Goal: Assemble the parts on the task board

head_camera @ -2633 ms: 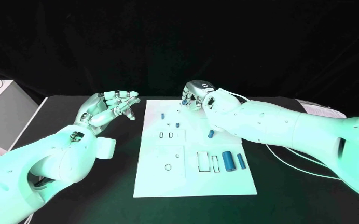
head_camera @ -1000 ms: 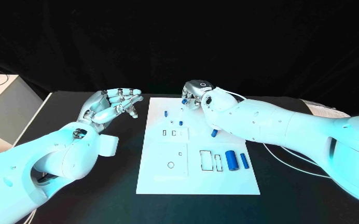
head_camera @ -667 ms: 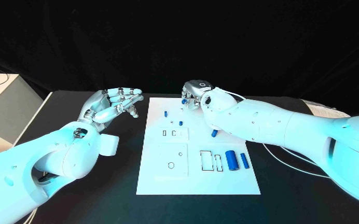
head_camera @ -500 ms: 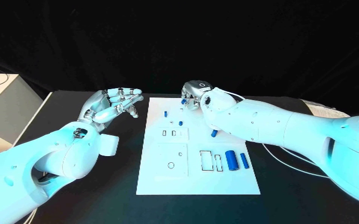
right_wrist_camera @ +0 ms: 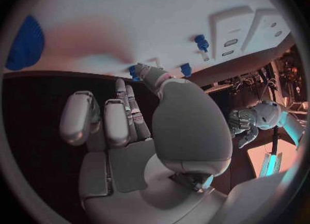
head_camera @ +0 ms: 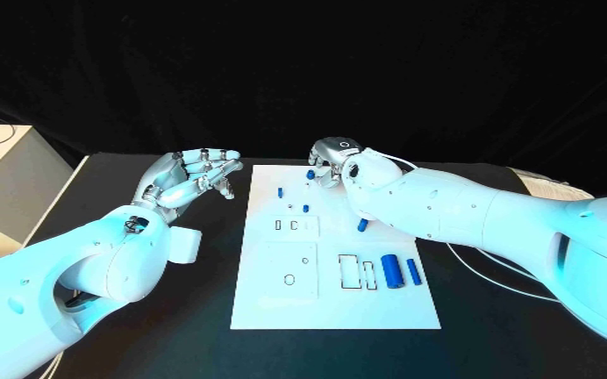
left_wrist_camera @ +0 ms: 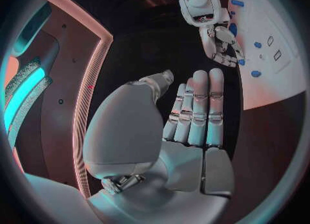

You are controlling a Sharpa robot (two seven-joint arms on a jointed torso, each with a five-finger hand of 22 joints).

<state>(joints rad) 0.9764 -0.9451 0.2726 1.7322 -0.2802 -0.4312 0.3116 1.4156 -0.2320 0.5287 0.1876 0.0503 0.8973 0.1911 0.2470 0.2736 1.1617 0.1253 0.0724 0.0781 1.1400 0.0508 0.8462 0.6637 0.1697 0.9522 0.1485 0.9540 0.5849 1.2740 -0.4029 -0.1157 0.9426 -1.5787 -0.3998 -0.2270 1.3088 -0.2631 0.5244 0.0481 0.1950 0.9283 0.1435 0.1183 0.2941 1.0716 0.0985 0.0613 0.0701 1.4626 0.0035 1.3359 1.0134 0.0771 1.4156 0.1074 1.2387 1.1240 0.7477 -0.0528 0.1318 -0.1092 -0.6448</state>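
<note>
We had the right hand (head_camera: 334,159) at the board's (head_camera: 332,302) far edge, fingers opening beside a small blue part (head_camera: 311,173); our call had been to lower it slowly and keep it upright over its hole. Which hole we couldn't tell, the arm hid it; our left hand (head_camera: 192,177) hovered off the board's left over the desk, fingers apart, empty.
</note>
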